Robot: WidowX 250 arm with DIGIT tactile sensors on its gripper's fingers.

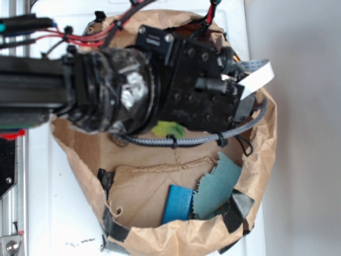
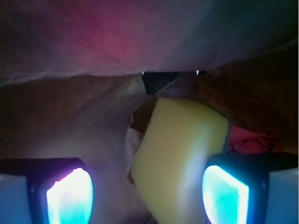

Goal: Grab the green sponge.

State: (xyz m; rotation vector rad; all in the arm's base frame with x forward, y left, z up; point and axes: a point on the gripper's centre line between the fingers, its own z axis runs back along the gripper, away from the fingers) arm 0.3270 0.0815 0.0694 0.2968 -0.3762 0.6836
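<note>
The green sponge shows in the wrist view as a rounded yellow foam block, tilted, with a thin dark layer along its right edge. My gripper is open and reaches down around it. The glowing left pad stands apart from the foam, while the right pad is close against the sponge's right side. In the exterior view the black wrist and camera mount hang over the bag. They hide the fingers and most of the sponge there.
A brown paper bag with taped rim surrounds the arm. Inside lie a teal cloth, a blue piece and the green sponge. A grey braided cable loops under the wrist. Something red lies behind the sponge.
</note>
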